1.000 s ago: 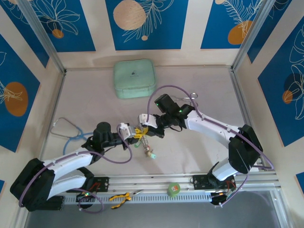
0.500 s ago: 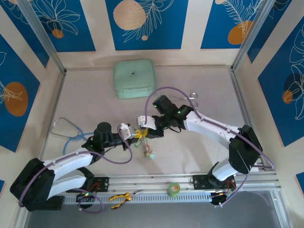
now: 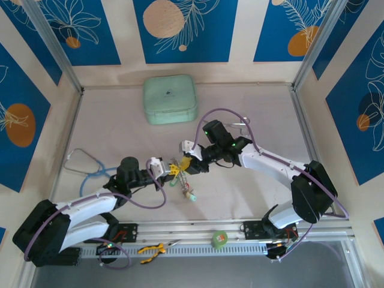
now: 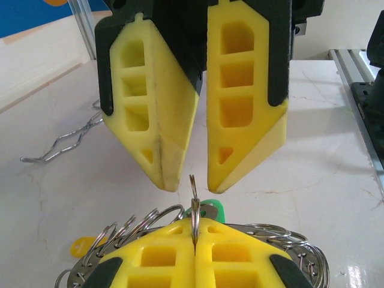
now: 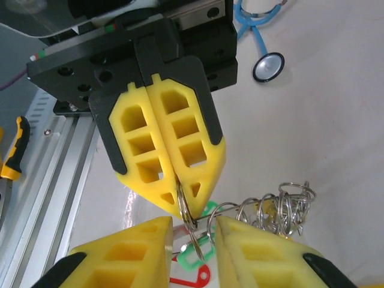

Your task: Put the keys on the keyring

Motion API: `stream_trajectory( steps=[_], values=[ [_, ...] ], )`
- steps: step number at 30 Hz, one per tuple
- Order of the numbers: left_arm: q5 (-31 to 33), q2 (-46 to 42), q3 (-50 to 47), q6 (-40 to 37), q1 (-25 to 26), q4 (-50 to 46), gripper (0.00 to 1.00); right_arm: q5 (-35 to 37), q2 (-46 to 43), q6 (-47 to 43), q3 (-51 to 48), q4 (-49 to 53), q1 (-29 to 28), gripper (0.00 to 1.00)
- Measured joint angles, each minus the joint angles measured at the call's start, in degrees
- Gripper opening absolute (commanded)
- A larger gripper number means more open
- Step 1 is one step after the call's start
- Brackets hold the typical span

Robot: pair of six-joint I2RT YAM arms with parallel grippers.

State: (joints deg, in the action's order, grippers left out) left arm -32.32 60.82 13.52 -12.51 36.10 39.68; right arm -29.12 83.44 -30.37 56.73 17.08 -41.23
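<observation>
Left gripper (image 4: pixel 195 228): clamped on keyring (image 4: pixel 194 198), ring edge-on, upright.
Right gripper (image 4: pixel 192 180): jaws parted, tips flanking ring's top.
Keys (image 3: pixel 187 191): bunch trails toward near table (image 3: pixel 252 120) edge.

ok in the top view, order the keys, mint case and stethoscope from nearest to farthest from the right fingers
1. keys, just below the right fingers
2. mint case, behind them, toward the back wall
3. stethoscope, far out at the left edge
</observation>
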Motion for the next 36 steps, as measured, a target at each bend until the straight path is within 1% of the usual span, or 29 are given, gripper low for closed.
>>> stream_trajectory(
  steps=[4, 10, 11, 12, 14, 16, 18, 19, 20, 23, 30, 36],
  values=[
    [0.0, 0.0, -0.04, 0.22, 0.0, 0.61, 0.0, -0.59, 0.09, 0.02, 0.0, 0.02, -0.24, 0.23],
    [-0.28, 0.15, -0.22, 0.44, 0.04, 1.42, 0.0, -0.94, 1.16, -0.24, 0.0, -0.04, -0.66, 0.17],
    [-0.35, 0.26, -0.26, 0.48, 0.04, 1.44, 0.0, -0.96, 1.36, -0.26, 0.0, -0.04, -0.66, 0.15],
    [-0.44, 0.5, -0.31, 0.61, 0.04, 1.46, 0.0, -0.92, 1.55, -0.48, 0.02, -0.07, -0.66, 0.11],
    [-0.63, 0.94, -0.37, 0.85, 0.04, 1.46, 0.0, -0.87, 1.9, -1.14, 0.02, 0.04, -0.63, 0.0],
    [-0.66, 1.25, -0.44, 1.31, 0.04, 1.46, 0.02, -0.68, 2.03, -1.4, 0.04, 0.31, -0.59, 0.0],
    [-0.59, 1.25, -0.46, 1.55, 0.04, 1.46, 0.14, -0.37, 2.03, -2.05, 0.28, 0.72, -0.61, 0.0],
    [-0.52, 1.22, -0.46, 1.51, 0.04, 1.49, 0.17, -0.02, 2.03, -2.43, 0.63, 1.29, -0.68, 0.0],
    [-0.22, 1.14, -0.46, 1.44, 0.04, 1.46, 0.18, 0.33, 2.03, -2.71, 1.09, 2.1, -0.79, 0.0],
    [0.28, 0.31, -0.22, 0.98, 0.04, -0.11, 0.18, 2.8, 2.05, -4.66, 3.19, 5.68, -1.33, 0.0],
    [0.74, -0.63, 1.42, -0.5, 0.04, -4.26, 0.14, 11.43, 3.65, -10.56, 10.14, 15.85, -4.68, 0.0],
    [0.63, -0.66, 1.44, -1.07, 0.04, -5.49, 0.06, 17.64, 5.88, -13.53, 14.64, 21.07, -7.45, 0.0]
  ],
)
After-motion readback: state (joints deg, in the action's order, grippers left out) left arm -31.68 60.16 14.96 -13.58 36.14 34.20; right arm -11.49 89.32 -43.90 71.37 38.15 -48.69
